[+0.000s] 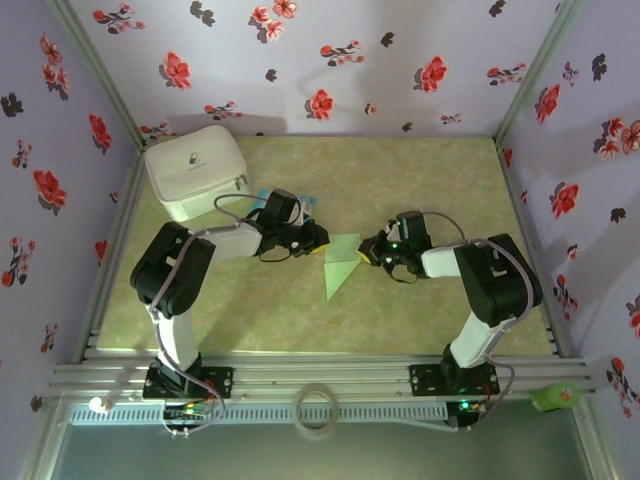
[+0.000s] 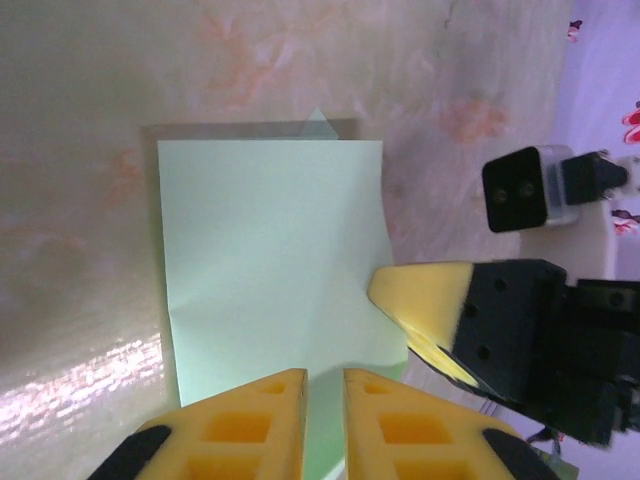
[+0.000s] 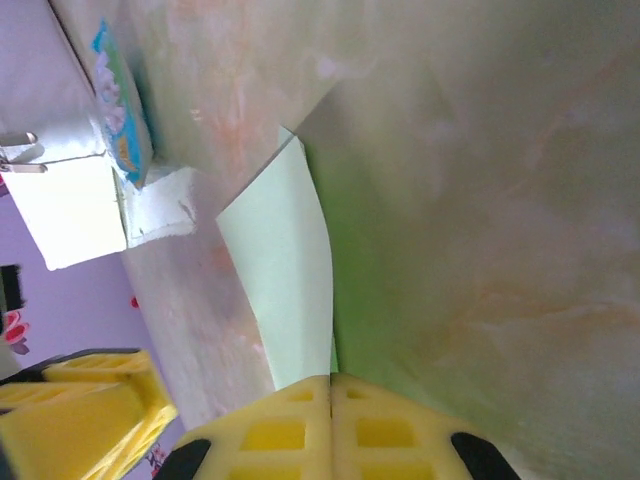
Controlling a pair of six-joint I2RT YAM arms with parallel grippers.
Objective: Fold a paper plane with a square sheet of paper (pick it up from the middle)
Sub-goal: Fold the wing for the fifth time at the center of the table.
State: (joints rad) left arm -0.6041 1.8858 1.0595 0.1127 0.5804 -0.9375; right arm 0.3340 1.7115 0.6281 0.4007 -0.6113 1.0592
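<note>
My right gripper [image 3: 330, 385] pinches the square sheet of paper [image 3: 285, 270] at 1 edge, my left gripper [image 2: 325, 390] slightly parted over it; it looks featherlight and floppy, so gentle edge pinches suit it.

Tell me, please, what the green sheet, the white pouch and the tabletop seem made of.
Green sheet: thin matte paper; it creases sharply and its edge curls. White pouch: likely soft fabric or faux leather, with rounded corners and a zip. Tabletop: smooth marbled surface, slightly glossy from the glare, perhaps laminate or vinyl.
</note>
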